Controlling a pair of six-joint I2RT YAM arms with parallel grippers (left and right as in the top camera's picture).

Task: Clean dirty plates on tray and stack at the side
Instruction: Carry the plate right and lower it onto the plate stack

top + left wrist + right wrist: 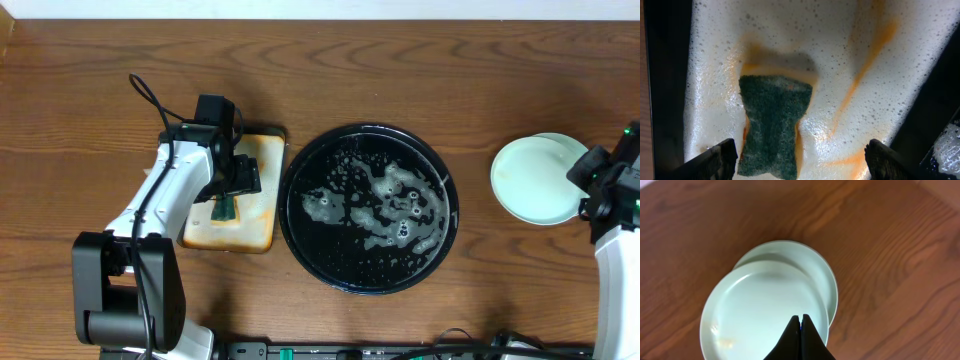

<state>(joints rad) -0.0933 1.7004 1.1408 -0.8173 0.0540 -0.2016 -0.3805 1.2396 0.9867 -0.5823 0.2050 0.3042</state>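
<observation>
The black tray (310,255) sits mid-table, holding soapy foam (395,205) and no plates. Two mint plates lie stacked, slightly offset, on the table at the right: the top plate (530,180) (755,305) over the lower plate (565,145) (815,262). The top plate has a faint orange mark near its rim (727,341). No yellow plate shows. My right gripper (585,195) (801,317) is shut and empty, hovering over the top plate's near side. My left gripper (232,195) (801,152) is open, straddling a green sponge (772,120).
The sponge (226,208) lies on a pale rectangular tray (255,225) (865,40), covered in foam and orange streaks, left of the black tray. The black tray's edge shows at the left wrist view's lower right (945,145). The rest is bare wood table.
</observation>
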